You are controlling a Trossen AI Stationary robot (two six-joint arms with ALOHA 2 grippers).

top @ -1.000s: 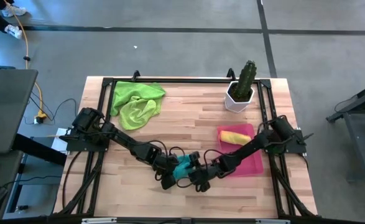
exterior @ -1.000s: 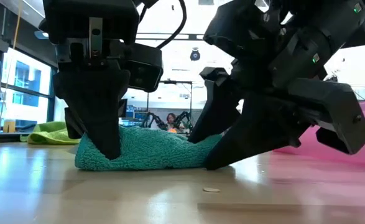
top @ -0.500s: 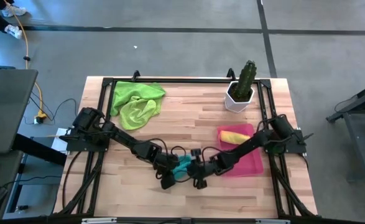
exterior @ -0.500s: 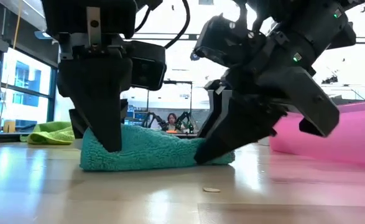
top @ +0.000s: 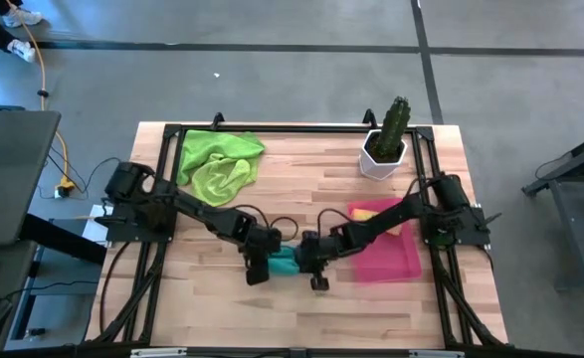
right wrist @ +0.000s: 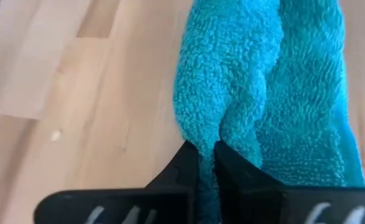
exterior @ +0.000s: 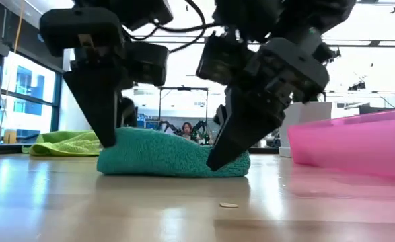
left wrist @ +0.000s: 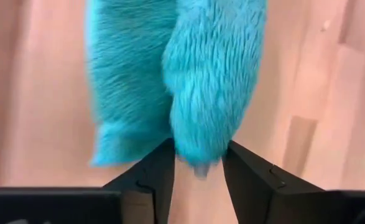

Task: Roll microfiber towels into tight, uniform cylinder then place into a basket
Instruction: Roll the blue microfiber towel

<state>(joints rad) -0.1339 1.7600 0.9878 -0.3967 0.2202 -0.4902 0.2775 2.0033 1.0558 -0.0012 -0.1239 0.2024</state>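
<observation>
Since the earlier frames left arm rose slightly; right gripper went from spread to pinched on a fold of the rolled teal microfiber towel. Left gripper loosened, fingers apart around the roll's other end. Roll lies on the wooden table, left of the pink translucent plastic basket.

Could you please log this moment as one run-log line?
teal towel: on table | right end effector: shut on teal towel | left end effector: open around its other end
</observation>
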